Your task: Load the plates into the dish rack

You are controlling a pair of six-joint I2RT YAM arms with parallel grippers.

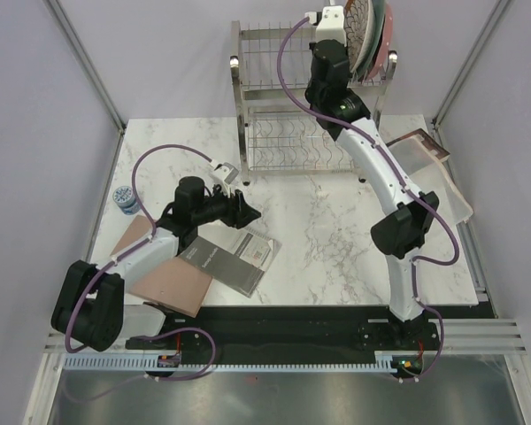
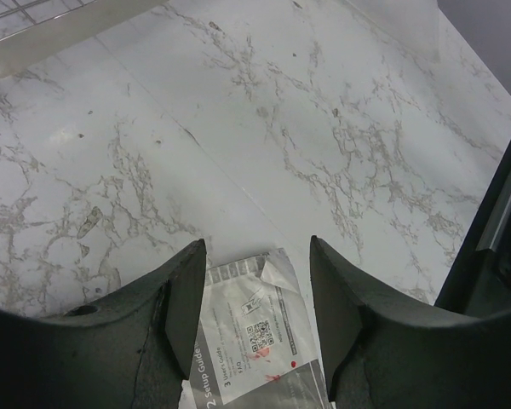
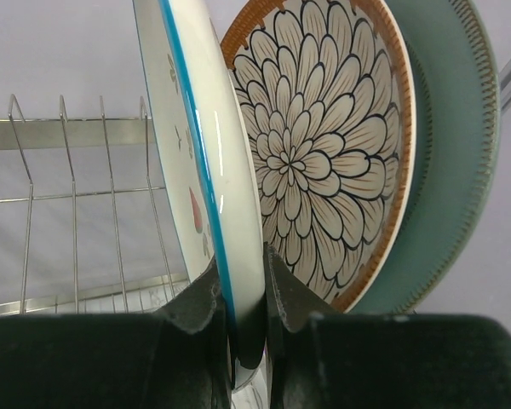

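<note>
My right gripper (image 3: 247, 290) is shut on the lower rim of the white strawberry plate (image 3: 187, 128) and holds it upright on edge at the upper tier of the steel dish rack (image 1: 274, 133). Right behind it stand the brown-rimmed petal plate (image 3: 324, 145) and the grey-green plate (image 3: 451, 153), both upright. In the top view the right gripper (image 1: 336, 27) is at the rack's top right, beside the petal plate (image 1: 365, 31) and a pink plate rim (image 1: 388, 42). My left gripper (image 1: 248, 212) is open and empty, low over the table.
The upper tier's upright wires (image 3: 68, 170) to the left of the held plate are empty. A dark grey booklet (image 1: 234, 261) lies under the left gripper (image 2: 254, 256). A brown board (image 1: 164, 270) lies at the front left, a small blue-white object (image 1: 124, 199) at the left edge, and papers (image 1: 434, 164) at the right.
</note>
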